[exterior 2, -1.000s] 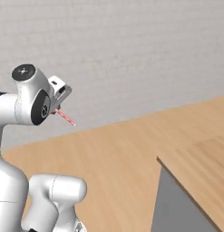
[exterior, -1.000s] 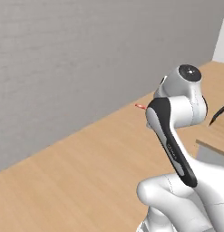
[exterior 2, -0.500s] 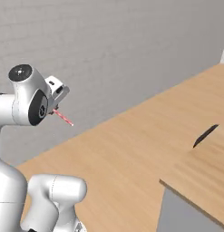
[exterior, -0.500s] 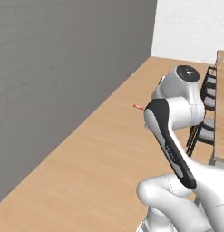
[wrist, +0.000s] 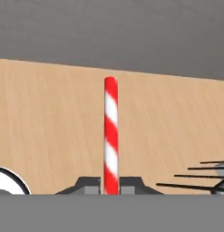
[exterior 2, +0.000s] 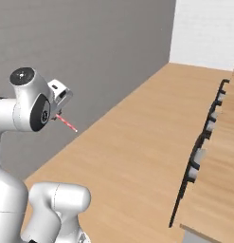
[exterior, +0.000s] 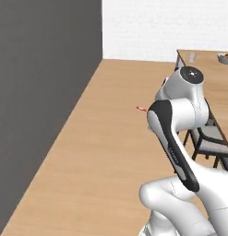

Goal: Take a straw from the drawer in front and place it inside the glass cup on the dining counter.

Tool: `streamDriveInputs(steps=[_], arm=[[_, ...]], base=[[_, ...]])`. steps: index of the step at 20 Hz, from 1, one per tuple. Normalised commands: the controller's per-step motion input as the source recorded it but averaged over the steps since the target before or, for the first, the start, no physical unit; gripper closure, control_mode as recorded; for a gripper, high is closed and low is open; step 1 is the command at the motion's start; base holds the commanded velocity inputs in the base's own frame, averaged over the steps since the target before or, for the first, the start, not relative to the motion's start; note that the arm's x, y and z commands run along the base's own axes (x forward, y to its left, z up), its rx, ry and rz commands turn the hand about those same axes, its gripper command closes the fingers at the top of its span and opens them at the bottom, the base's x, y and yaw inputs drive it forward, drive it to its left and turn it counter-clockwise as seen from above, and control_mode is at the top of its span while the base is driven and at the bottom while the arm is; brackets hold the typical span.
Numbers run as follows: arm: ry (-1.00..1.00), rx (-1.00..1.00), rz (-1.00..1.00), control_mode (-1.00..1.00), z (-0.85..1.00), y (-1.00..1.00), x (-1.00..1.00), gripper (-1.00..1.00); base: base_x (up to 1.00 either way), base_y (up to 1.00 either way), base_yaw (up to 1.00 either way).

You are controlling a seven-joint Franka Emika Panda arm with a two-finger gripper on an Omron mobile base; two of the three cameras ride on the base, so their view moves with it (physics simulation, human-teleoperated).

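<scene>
Hand view, bottom centre: gripper [wrist: 111,185] jaws pinched on the straw [wrist: 110,136], which runs straight up mid-frame, red and white striped, over wood floor [wrist: 50,118]. Right base view: straw [exterior 2: 67,124] juts from the gripper at left centre, slanting down-right. Left base view: straw tip [exterior: 141,109] peeks out left of the arm. Stools [exterior: 205,138] at right edge. Farther, upper right: dining counter [exterior: 212,73], with what looks like the glass cup [exterior: 191,56] near its corner. Grey wall [exterior: 41,69] left.

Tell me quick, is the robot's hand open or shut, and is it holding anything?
Gripper: shut on the straw, which sticks straight out from between its fingertips.
</scene>
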Motion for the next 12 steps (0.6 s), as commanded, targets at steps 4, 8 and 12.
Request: streamDriveInputs(steps=[4, 8, 12], arm=[[0.0, 0.0, 0.0, 1.0, 0.0, 0.0, 0.0, 1.0], [0.0, 0.0, 0.0, 1.0, 0.0, 0.0, 0.0, 1.0], [0.0, 0.0, 0.0, 1.0, 0.0, 0.0, 0.0, 1.0]], base=[[1.0, 0.46, -0.47], [1.0, 0.44, -0.48], [1.0, 0.47, -0.47]])
